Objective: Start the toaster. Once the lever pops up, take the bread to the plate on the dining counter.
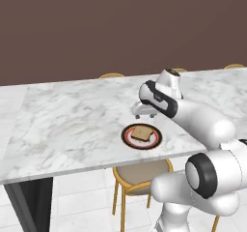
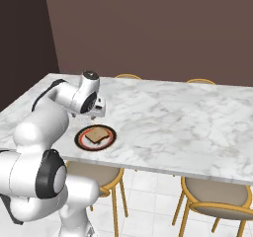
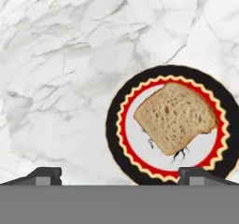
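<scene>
Bread (image 1: 141,133), one squarish tan-brown slice with a darker crust, lay flat on the small round plate (image 1: 129,138) with its dark rim, red ring and pale centre. We saw the slice resting inside the red ring, slightly off centre, with a strip of the pale middle bare beside it. In the hand view the same slice (image 3: 176,117) sat turned at an angle on the plate (image 3: 113,125), and a yellow scalloped line ran between the red ring and the black rim.

We found the plate standing on the long white, grey-veined marble tabletop (image 1: 72,120), close to its near edge. From the right base view the plate (image 2: 111,141) sat towards the left end of that tabletop (image 2: 173,117).

We saw the white arm's two-finger end effector (image 1: 144,114) hanging well above the tabletop, over the edge of the plate and apart from the bread. In the hand view its two dark fingertips (image 3: 44,174) stood wide apart, with nothing between them, so it was open and empty. The right base view showed the end effector (image 2: 95,110) raised above the plate too.

Yellow-framed stools (image 2: 217,196) with tan seats stood tucked along the near side, and one stool (image 1: 140,173) sat right below the plate. More yellow stool backs (image 2: 127,76) peeked over the far edge, before a dark brown wall (image 1: 120,28).
</scene>
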